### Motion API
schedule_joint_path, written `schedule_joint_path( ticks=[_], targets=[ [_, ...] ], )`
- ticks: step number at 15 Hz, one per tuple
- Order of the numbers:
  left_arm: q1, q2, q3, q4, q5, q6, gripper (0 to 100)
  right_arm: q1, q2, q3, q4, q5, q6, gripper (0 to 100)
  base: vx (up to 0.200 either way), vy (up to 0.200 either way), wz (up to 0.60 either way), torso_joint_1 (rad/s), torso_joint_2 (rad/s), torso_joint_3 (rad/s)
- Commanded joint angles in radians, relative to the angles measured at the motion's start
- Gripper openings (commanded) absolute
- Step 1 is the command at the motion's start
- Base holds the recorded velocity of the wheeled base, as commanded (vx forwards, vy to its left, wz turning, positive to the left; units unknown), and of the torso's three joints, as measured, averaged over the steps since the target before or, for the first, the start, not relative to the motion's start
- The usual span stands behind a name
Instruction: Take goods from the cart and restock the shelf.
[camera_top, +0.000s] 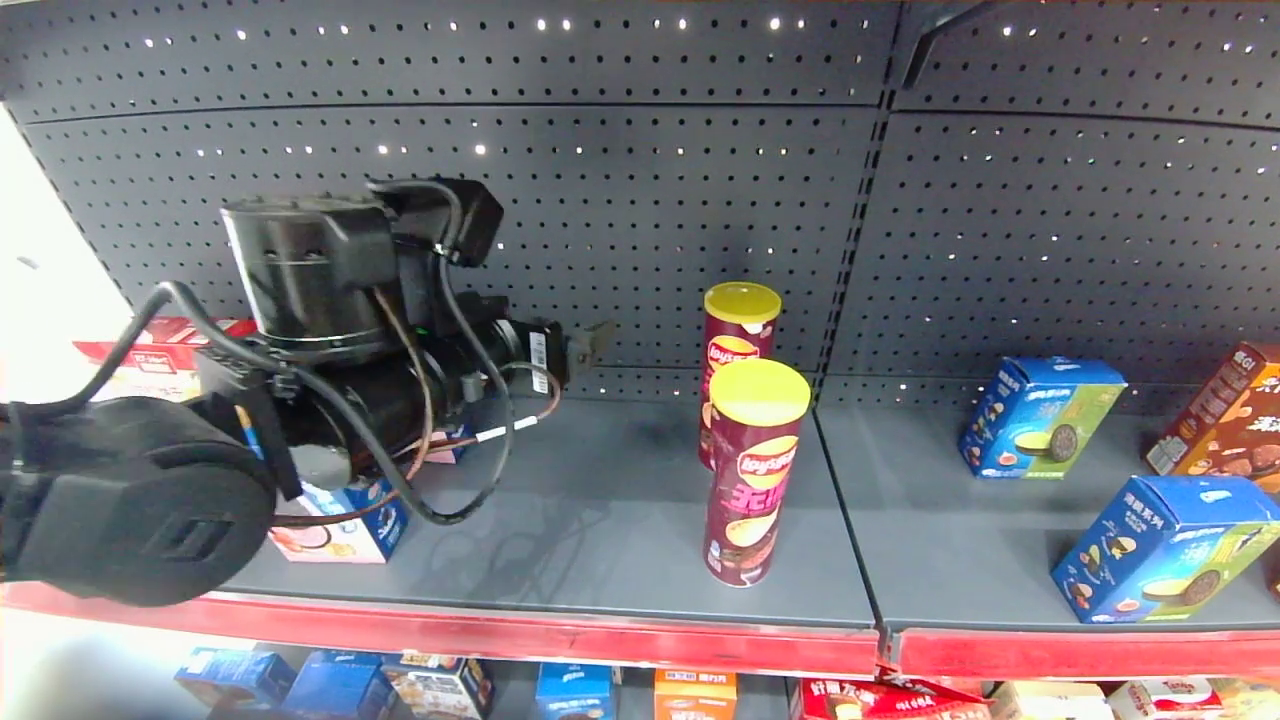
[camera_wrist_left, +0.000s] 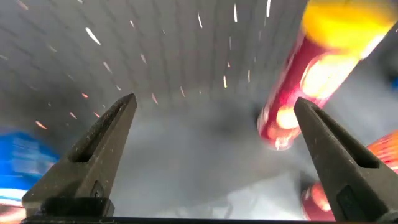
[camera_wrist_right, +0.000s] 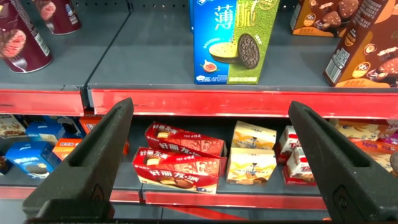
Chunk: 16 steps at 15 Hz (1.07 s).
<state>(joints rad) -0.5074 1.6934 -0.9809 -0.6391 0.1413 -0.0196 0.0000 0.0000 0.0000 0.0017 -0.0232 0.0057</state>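
the left gripper (camera_wrist_left: 214, 155) is spread wide and carries nothing: between its two fingers there is only grey board and pegboard. in the head view its arm lies across the left half of the frame, over the shelf (camera_top: 600, 540), pointing toward the middle. the two chip cans stand upright at the centre of that frame, the front can (camera_top: 755, 470) near the red lip and the back can (camera_top: 738, 345) just behind it, close to the pegboard; whether they touch i cannot tell. lined up one behind the other like that, they read as stock faced forward, so i judge this arm's next load would have to come from the cart. a blue box (camera_top: 345, 530) sits under the arm at lower left — close enough to be nudged. the right gripper (camera_wrist_right: 211, 155) is likewise wide open and empty. it faces the shelf front, with a blue-and-green biscuit box (camera_wrist_right: 233, 40) at the top centre of its frame and red packs (camera_wrist_right: 180, 162) on the lower shelf (camera_wrist_right: 249, 200).
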Motion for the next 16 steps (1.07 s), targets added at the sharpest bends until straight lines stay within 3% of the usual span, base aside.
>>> schedule_joint_path(
  ticks=[1,2,4,5,6,7,8,9,10,13,15,16],
  targets=[
    [0.009,-0.179,0.062,0.003,-0.009,0.020,100,0.000,0.000,0.000,0.000,0.000,0.000,100,0.000,0.000,0.00,0.000,0.00,0.000],
    [0.009,-0.273,0.114,0.035,-0.025,0.058,100,0.000,0.000,0.000,0.000,0.000,0.000,100,0.000,0.000,0.00,0.000,0.00,0.000],
    [0.037,-0.445,0.195,0.113,-0.046,0.089,100,0.000,0.000,0.000,0.000,0.000,0.000,100,0.000,0.000,0.00,0.000,0.00,0.000],
    [0.125,-0.574,0.252,0.176,-0.077,0.089,100,0.000,0.000,0.000,0.000,0.000,0.000,100,0.000,0.000,0.00,0.000,0.00,0.000],
    [0.227,-0.673,0.301,0.239,-0.117,0.079,100,0.000,0.000,0.000,0.000,0.000,0.000,100,0.000,0.000,0.00,0.000,0.00,0.000],
    [0.285,-0.756,0.357,0.291,-0.137,0.072,100,0.000,0.000,0.000,0.000,0.000,0.000,100,0.000,0.000,0.00,0.000,0.00,0.000],
    [0.306,-0.853,0.453,0.334,-0.134,0.041,100,0.000,0.000,0.000,0.000,0.000,-0.001,100,0.000,0.000,0.00,0.000,0.00,0.000],
    [0.311,-0.986,0.614,0.355,-0.089,0.006,100,0.000,0.000,0.000,0.000,0.000,0.000,100,0.000,0.000,0.00,0.000,0.00,0.000],
    [0.336,-1.074,0.706,0.360,-0.057,0.004,100,0.000,0.000,0.000,0.000,0.000,0.000,100,0.000,0.000,0.00,0.000,0.00,0.000],
    [0.402,-1.313,0.855,0.493,-0.069,-0.003,100,0.000,0.000,0.000,0.000,0.000,0.000,100,0.000,0.000,0.00,0.000,0.00,0.000],
    [0.432,-1.485,0.904,0.627,-0.117,-0.005,100,0.000,0.000,0.000,0.000,0.000,0.000,100,0.000,0.000,0.00,0.000,0.00,0.000],
    [0.483,-1.615,0.921,0.717,-0.149,-0.003,100,0.000,0.000,0.000,0.000,0.000,0.000,100,0.000,0.000,0.00,0.000,0.00,0.000]
  ],
)
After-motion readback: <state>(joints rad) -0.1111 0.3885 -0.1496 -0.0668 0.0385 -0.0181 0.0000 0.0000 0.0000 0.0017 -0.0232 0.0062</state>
